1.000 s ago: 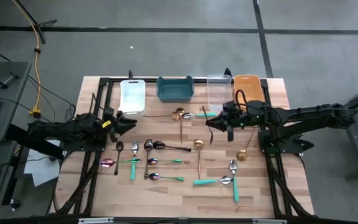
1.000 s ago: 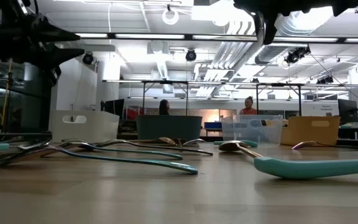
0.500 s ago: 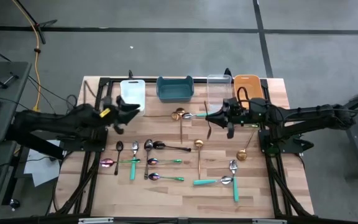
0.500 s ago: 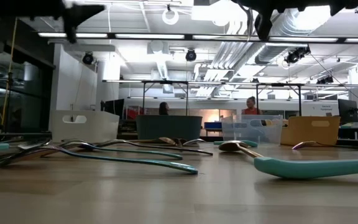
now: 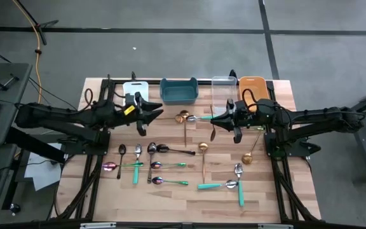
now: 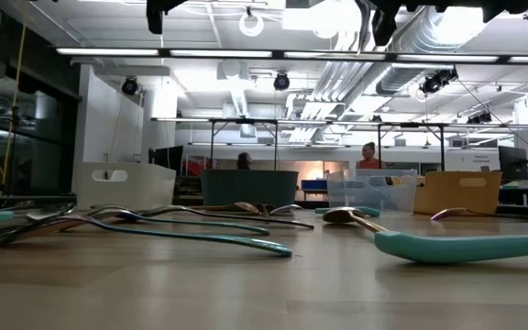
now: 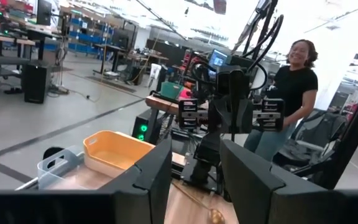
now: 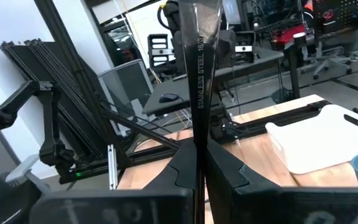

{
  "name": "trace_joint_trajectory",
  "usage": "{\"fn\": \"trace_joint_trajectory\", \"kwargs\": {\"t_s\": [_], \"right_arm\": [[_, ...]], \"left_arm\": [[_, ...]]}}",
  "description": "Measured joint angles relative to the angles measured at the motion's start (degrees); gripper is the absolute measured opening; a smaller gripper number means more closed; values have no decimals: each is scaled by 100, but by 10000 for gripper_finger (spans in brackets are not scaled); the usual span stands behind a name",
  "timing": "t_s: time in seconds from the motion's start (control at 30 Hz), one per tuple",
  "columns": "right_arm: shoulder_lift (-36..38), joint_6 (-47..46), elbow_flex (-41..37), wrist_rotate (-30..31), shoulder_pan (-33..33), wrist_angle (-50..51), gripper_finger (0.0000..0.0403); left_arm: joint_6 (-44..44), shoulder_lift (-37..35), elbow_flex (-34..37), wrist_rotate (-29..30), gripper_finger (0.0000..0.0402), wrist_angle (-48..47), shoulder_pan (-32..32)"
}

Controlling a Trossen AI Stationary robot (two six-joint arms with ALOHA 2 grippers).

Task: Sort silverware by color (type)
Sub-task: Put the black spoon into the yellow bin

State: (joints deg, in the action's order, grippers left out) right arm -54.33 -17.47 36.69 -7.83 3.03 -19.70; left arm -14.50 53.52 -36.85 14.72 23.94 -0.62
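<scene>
Several spoons lie flat on the wooden table (image 5: 170, 194): teal-handled ones (image 5: 218, 186), gold ones (image 5: 203, 152), dark ones (image 5: 122, 152) and purple-pink ones (image 5: 110, 166). My right gripper (image 5: 216, 121) hovers high near the clear bin (image 5: 223, 89), pointing toward the table's left, shut on a dark spoon (image 5: 212, 132). My left gripper (image 5: 152, 114) hangs high in front of the white bin (image 5: 135, 95), pointing toward the right arm. It is open, and nothing is between its fingers (image 7: 154, 177). My right gripper pinches the dark spoon's handle (image 8: 197, 134) between its two fingers. The fingers come level from the table's right and lie across the handle. The handle, stamped STAINLESS STEEL, sticks out past the fingers (image 8: 225, 171), and the spoon is lifted clear of the table.
Four bins stand in a row along the far edge: white, teal (image 5: 179, 90), clear and orange (image 5: 251, 88). A gold spoon (image 5: 183, 117) and a teal-handled one (image 5: 199, 117) lie between the grippers. A person (image 7: 291, 93) stands beyond the table, behind the right arm.
My left gripper has risen from low at the table's left and swung toward the middle, rolling as it went, and stays open. My right gripper has kept its place and rolled a little; the dark spoon's hanging end has swung upward with it.
</scene>
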Motion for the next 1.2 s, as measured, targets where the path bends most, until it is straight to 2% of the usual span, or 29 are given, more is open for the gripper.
{"fn": "trace_joint_trajectory", "kwargs": {"t_s": [0.27,0.4,0.5,0.67,0.83,1.03,1.13,1.2], "right_arm": [[-2,51,0,109,-4,-161,6],[-7,-43,207,701,37,105,6],[-5,121,816,1435,240,1240,6],[-120,40,2125,2840,859,4030,6],[-234,-395,2938,3718,1567,6236,6],[-244,-1102,2829,4176,2584,7601,6],[-336,-1259,2585,4110,3227,7866,6],[-427,-1220,2414,3828,3653,7858,6]], "left_arm": [[-25,-182,-1,0,129,2,0],[156,-388,-1,0,129,0,0],[356,-547,-1,2,129,1,0],[788,-759,-1,6,129,7,0],[1032,-877,-1,107,129,1,2],[1176,-896,-1,109,129,-12,2],[1176,-896,-1,109,129,-14,2],[1176,-896,-1,112,129,-16,2]]}}
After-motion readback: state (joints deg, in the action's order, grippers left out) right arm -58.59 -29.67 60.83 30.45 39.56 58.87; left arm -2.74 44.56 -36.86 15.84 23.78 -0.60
